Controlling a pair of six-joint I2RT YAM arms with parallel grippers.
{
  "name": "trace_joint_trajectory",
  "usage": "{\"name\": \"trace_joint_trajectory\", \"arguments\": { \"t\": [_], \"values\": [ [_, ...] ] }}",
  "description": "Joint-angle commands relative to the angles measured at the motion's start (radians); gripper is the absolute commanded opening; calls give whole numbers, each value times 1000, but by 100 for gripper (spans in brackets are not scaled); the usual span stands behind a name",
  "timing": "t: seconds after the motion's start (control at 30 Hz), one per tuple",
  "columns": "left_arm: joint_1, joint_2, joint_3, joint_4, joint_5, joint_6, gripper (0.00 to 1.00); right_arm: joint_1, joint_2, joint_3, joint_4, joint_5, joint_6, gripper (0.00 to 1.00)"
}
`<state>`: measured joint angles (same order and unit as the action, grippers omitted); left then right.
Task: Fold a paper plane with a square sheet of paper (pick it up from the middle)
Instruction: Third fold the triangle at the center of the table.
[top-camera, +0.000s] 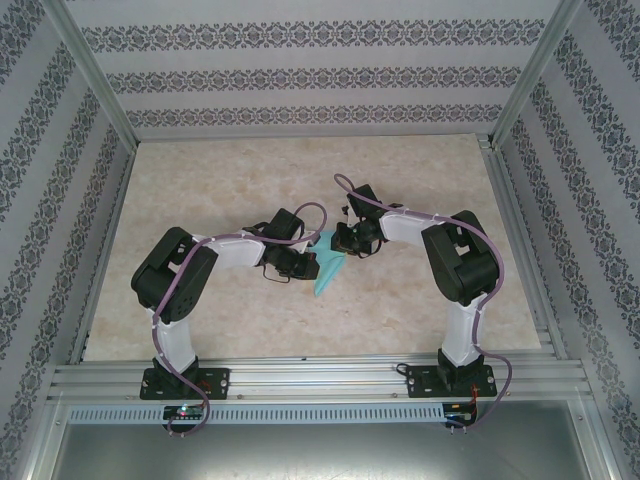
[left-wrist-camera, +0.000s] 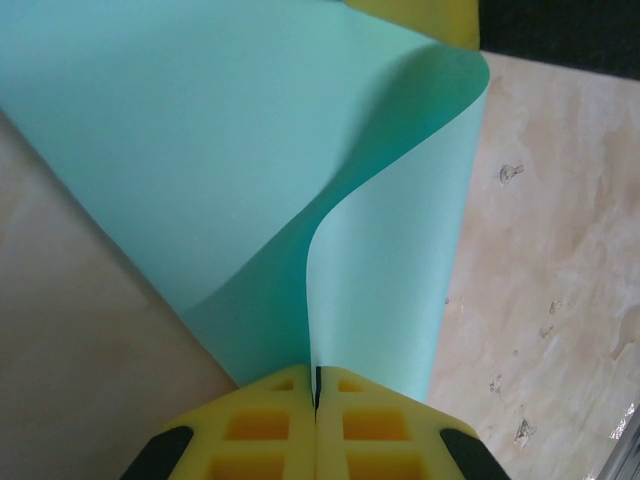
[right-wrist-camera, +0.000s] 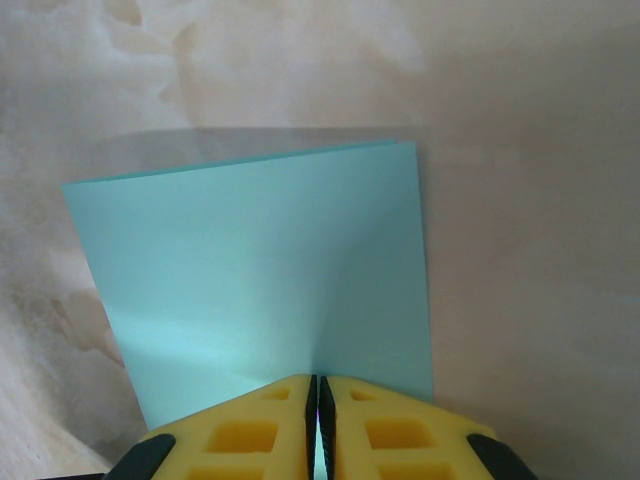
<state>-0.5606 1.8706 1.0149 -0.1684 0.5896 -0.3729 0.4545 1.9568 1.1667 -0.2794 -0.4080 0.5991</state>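
Paper (left-wrist-camera: 250, 150) curls at left hand (left-wrist-camera: 316, 395); right-wrist view: flat.

There is one sheet of turquoise paper (top-camera: 326, 270) and one marbled beige table (top-camera: 250, 180). Two robot arms are mounted at the table's near edge: one left arm (top-camera: 175, 285) and one right arm (top-camera: 460, 265). Each arm carries one gripper, making two in all: the left gripper (left-wrist-camera: 316, 380) and the right gripper (right-wrist-camera: 318, 382). Each gripper has two yellow fingers (left-wrist-camera: 262, 425), four in total. Two purple cables (top-camera: 312, 210) run along the arms, one on each. There are two black base plates (top-camera: 185, 382), one under each arm. Three patterned walls (top-camera: 300, 75) stand around the table.
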Motion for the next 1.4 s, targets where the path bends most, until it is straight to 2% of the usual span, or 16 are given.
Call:
{"name": "trace_joint_trajectory", "arguments": {
  "t": [0.0, 0.13, 0.33, 0.43, 0.5, 0.6, 0.67, 0.93, 1.13, 1.37],
  "values": [
    [10, 39, 7, -24, -46, 32, 7, 21, 25, -38, -44, 18, 6, 16],
    [10, 52, -4, -20, -51, 34, 5, 8, -38, -30, -33, -5, 10, 21],
    [14, 58, -4, -22, -52, 39, 3, -39, -265, -145, 85, -34, 75, 29],
    [21, 63, 1, -17, -36, 36, 3, -40, -370, -272, 194, -33, 146, 22],
    [25, 64, 1, -13, -24, 31, 3, -29, -419, -377, 321, -65, 223, 14],
    [30, 69, 1, -11, -16, 35, 3, 20, -459, -505, 503, -84, 322, 6],
    [31, 75, 5, -14, -6, 38, 3, 71, -453, -539, 579, -91, 352, 4],
    [33, 96, 28, -33, 6, 51, 3, 214, -353, -563, 695, -84, 428, 2],
    [33, 98, 31, -40, 6, 50, 3, 232, -322, -620, 758, -71, 466, 1],
    [33, 102, 35, -49, 6, 54, 3, 240, -321, -640, 751, -77, 453, 1]
  ]
}}
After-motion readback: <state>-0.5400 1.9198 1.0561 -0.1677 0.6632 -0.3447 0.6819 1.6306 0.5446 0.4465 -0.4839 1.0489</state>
